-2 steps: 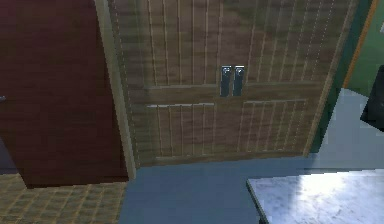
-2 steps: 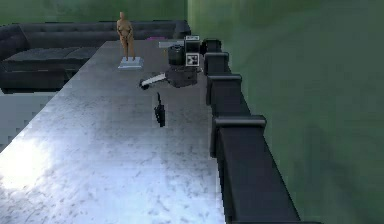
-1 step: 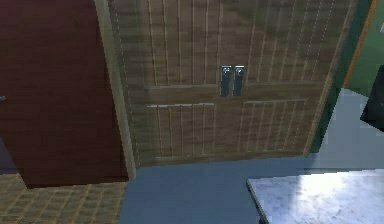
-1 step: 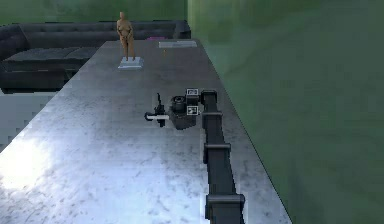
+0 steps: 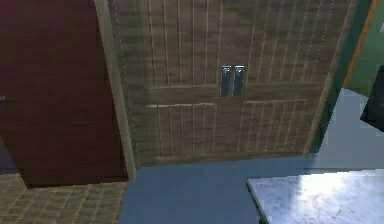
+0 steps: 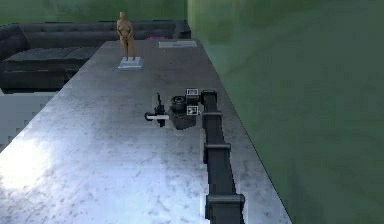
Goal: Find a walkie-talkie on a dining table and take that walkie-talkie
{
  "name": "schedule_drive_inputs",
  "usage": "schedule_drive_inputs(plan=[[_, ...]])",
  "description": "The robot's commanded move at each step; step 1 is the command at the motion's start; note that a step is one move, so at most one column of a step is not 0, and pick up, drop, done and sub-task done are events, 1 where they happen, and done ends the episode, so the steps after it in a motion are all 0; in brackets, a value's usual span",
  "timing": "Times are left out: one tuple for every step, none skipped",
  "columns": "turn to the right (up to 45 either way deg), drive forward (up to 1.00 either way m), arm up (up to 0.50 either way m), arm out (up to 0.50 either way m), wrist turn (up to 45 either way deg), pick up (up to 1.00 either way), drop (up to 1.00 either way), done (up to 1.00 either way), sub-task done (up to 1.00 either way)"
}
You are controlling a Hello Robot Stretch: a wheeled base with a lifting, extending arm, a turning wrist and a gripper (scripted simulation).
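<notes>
While the end effector hangs over mid-desk, can't tell if it's holding anything. Dark blob at its fingers may be the walkie-talkie, unconfirmed. Risk: lifting on an unverified grasp leaves it behind, or a nudge slides it away.

The gripper has only smooth tabletop around it, and the grey table gives free room toward the arm side view's left. At the far end stand a small statue and a flat pale thing, well apart from the gripper. A green wall runs close along the table's right edge. In the forward view a wooden cabinet and a dark red door block the way ahead.
</notes>
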Motion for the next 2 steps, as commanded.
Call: schedule_drive_inputs(plan=[[0.0, 0.00, 0.10, 0.00, 0.0, 0.00, 0.00, 0.00, 0.00], [0.0, 0.00, 0.00, 0.00, 0.0, 0.00, 0.00, 1.00, 0.00]])
